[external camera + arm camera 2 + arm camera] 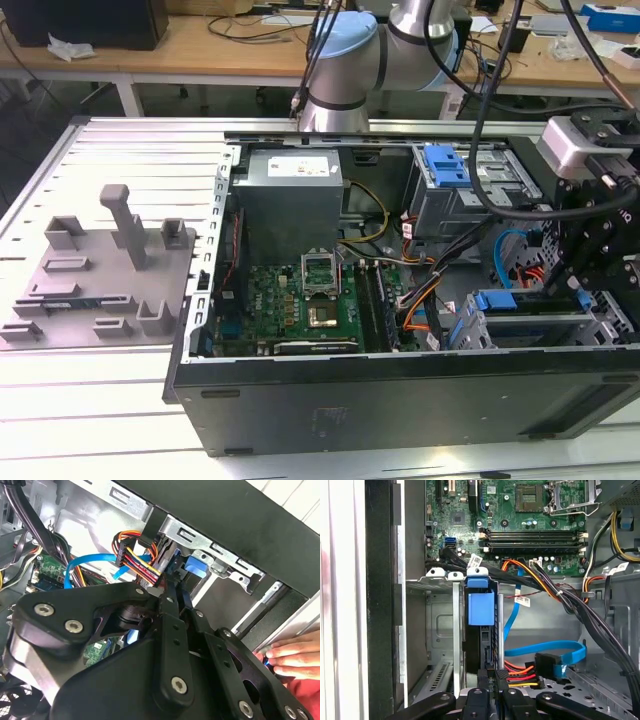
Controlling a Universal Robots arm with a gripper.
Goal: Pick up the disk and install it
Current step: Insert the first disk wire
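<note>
Disk (481, 630) on edge in pincer (490, 677)

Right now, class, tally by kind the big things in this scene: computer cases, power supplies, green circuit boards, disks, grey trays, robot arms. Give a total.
Computer case: 1
Power supply: 1
Green circuit board: 1
Disk: 1
Grey tray: 1
Robot arm: 1
Total: 6

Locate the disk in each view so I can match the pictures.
Exterior view: the disk stands on edge in the drive cage, toward the exterior view's right.
First wrist view: its blue carrier end faces the camera, in the cage slot.
Second wrist view: blue carrier end under the cage's metal rail.
Shared landmark: the blue flat cable beside the cage.
</note>
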